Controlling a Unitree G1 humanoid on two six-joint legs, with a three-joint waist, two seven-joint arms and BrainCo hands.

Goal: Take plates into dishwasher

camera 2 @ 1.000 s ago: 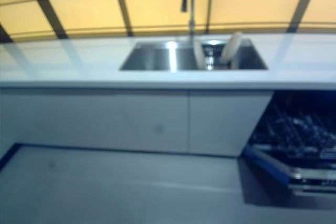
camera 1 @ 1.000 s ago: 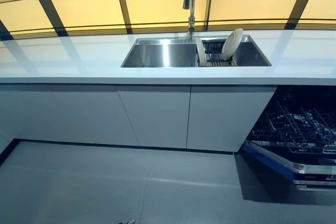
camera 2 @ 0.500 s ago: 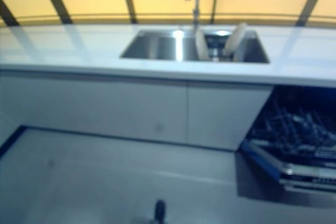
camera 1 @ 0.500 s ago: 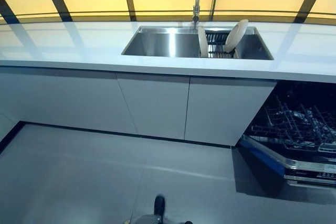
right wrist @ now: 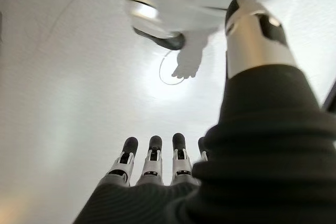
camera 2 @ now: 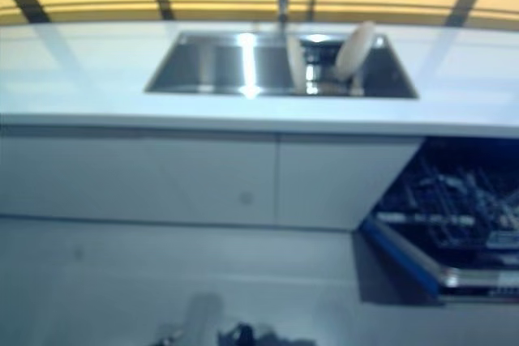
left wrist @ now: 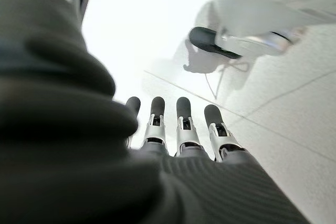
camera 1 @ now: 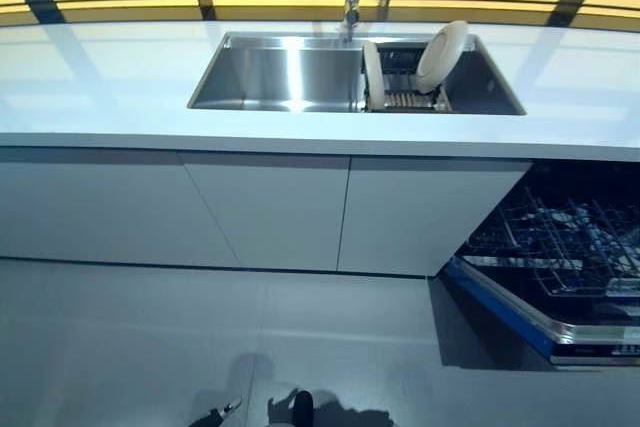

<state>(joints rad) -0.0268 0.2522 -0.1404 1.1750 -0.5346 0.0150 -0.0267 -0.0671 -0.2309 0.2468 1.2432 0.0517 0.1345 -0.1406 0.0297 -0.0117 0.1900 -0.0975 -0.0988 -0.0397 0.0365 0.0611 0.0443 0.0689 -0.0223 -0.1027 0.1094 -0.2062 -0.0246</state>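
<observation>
Cam shifted, plates (camera 1: 441, 55) unmoved in sink rack (camera 1: 405, 99); both hands, left (left wrist: 178, 129), right (right wrist: 152, 169), hanging, fingers straight

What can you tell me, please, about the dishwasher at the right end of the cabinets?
The dishwasher sits under the white countertop, right of the pale cabinet doors. Its dark interior is exposed and its door, edged in blue with a silver front strip, is folded down over the grey floor. A dark wire rack of upright tines is pulled out above the door. No plates are clearly visible in it. Its right part runs out of view.
</observation>
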